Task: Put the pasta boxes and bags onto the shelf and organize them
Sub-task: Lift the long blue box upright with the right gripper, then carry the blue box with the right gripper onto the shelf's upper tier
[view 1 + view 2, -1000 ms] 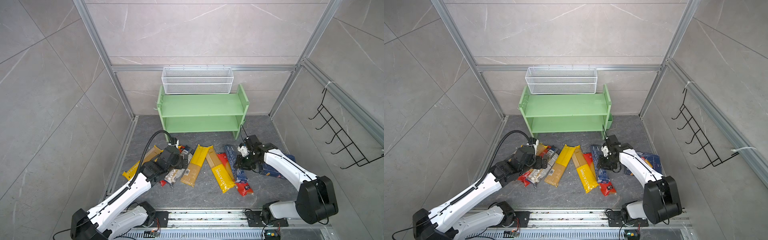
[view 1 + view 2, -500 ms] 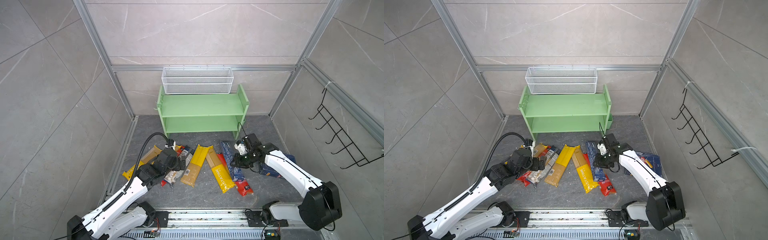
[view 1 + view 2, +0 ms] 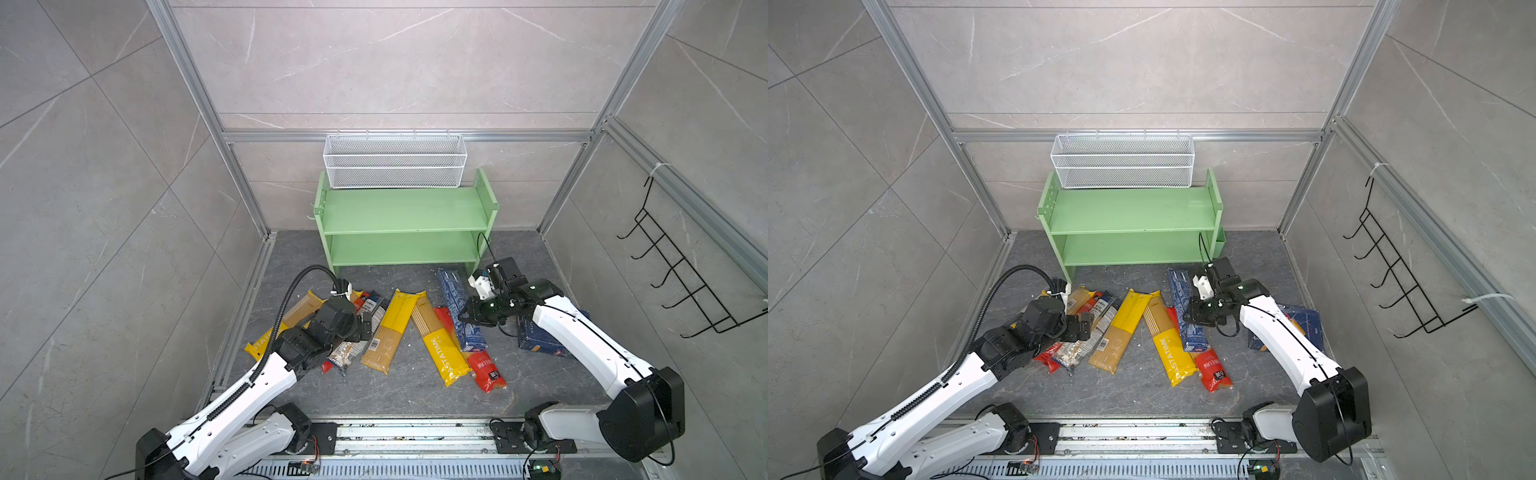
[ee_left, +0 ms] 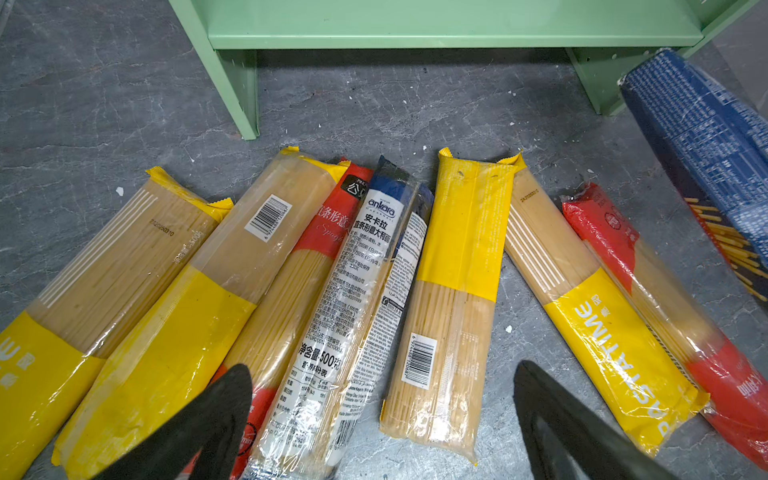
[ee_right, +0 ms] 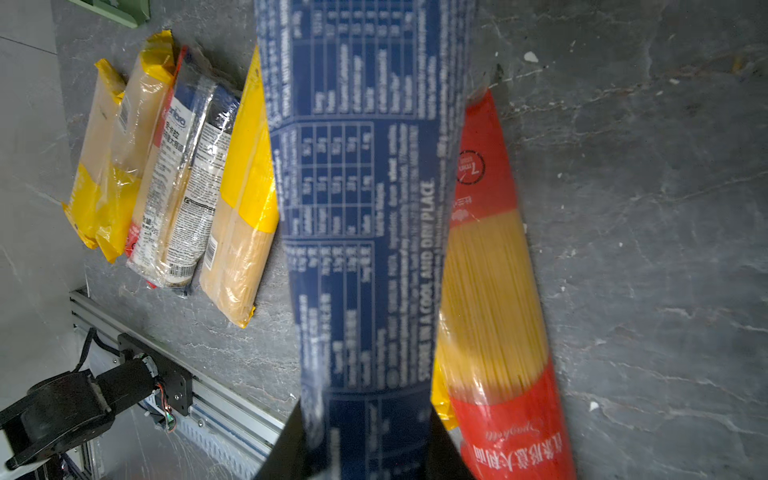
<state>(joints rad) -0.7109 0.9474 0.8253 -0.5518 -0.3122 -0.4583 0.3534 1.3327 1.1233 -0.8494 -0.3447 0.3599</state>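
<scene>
The long narrow dark blue pasta box [image 3: 458,307] [image 3: 1185,308] is tilted over the floor, and my right gripper [image 3: 467,316] [image 3: 1190,318] is shut on it near its middle. In the right wrist view the box [image 5: 361,208] runs out from between the jaws of that gripper [image 5: 365,440]. The wide blue pasta box [image 3: 540,338] lies partly under the right arm. Several bags lie fanned on the floor: a yellow one [image 3: 390,332], a PASTATIME one [image 3: 441,353] and a red one [image 3: 484,366]. My left gripper [image 3: 365,326] [image 4: 382,399] hangs open above a clear bag [image 4: 353,299]. Both boards of the green shelf [image 3: 403,216] [image 3: 1129,216] are bare.
A white wire basket [image 3: 395,166] hangs on the back wall just above the shelf. A black hook rack [image 3: 681,270] is on the right wall. The arms' base rail [image 3: 415,432] runs along the front edge. Grey walls close in both sides.
The right gripper has kept its grip on the narrow blue box and swung it a little to the left, off the floor. The left gripper has shifted slightly over the bags, still open.
</scene>
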